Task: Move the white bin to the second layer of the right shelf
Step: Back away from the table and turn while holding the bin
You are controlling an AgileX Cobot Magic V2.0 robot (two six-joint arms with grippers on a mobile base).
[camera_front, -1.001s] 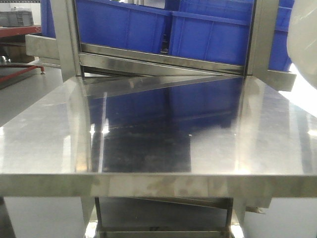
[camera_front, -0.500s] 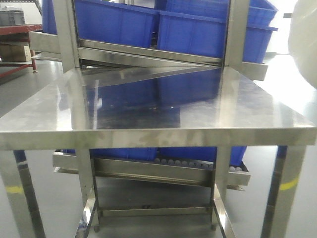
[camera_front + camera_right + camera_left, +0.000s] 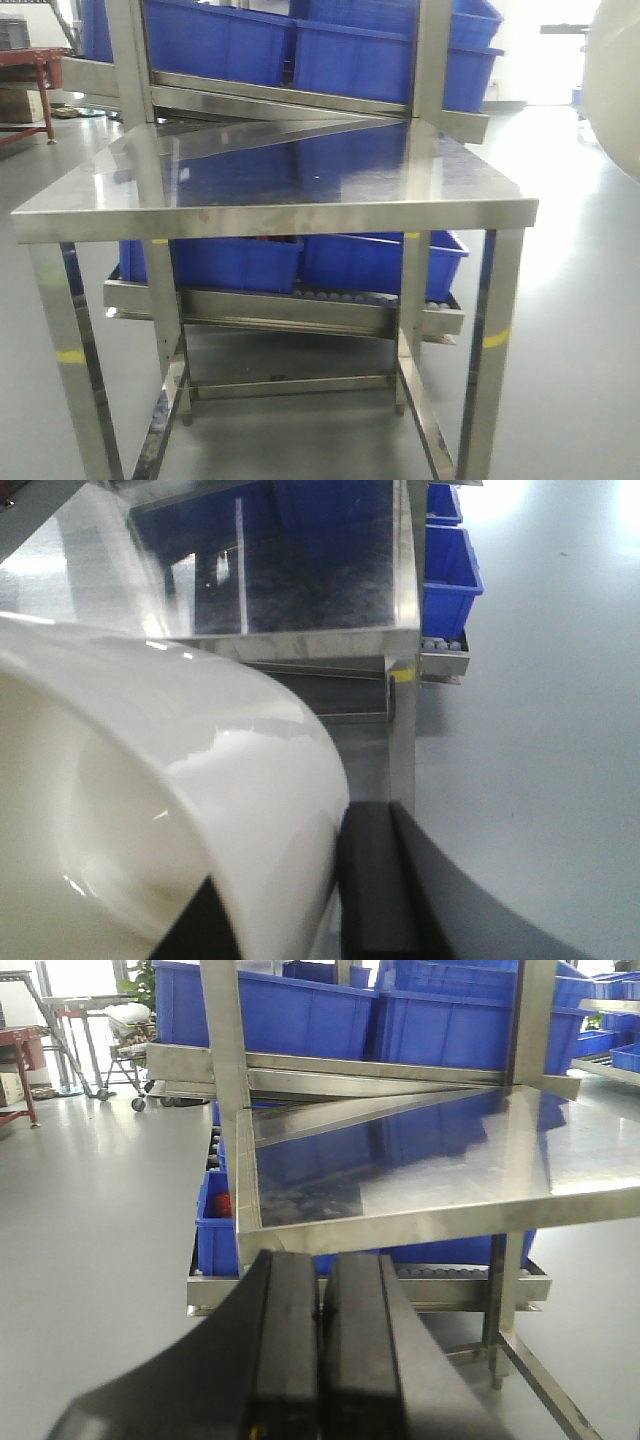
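Note:
The white bin [image 3: 150,780] is a glossy cream tub filling the lower left of the right wrist view, and its side also shows at the right edge of the front view as the white bin [image 3: 615,80]. My right gripper [image 3: 290,850] is shut on its wall, one black finger [image 3: 370,880] outside and the other inside. The bin hangs in the air, right of the steel table's corner [image 3: 400,635]. My left gripper [image 3: 320,1265] is shut with nothing in it, in front of the table. I cannot tell which rack is the right shelf second layer.
The shiny steel table [image 3: 270,215] stands ahead, its legs [image 3: 490,340] on grey floor. Behind and under it, roller racks [image 3: 300,305] hold blue crates [image 3: 240,45]. Another rack with blue crates [image 3: 612,1050] shows at the far right of the left wrist view. Open floor lies to the right.
The front view has drawn back from the table: its top looks smaller and farther, and its legs and the lower rack have come into sight. The bin stays at the right edge.

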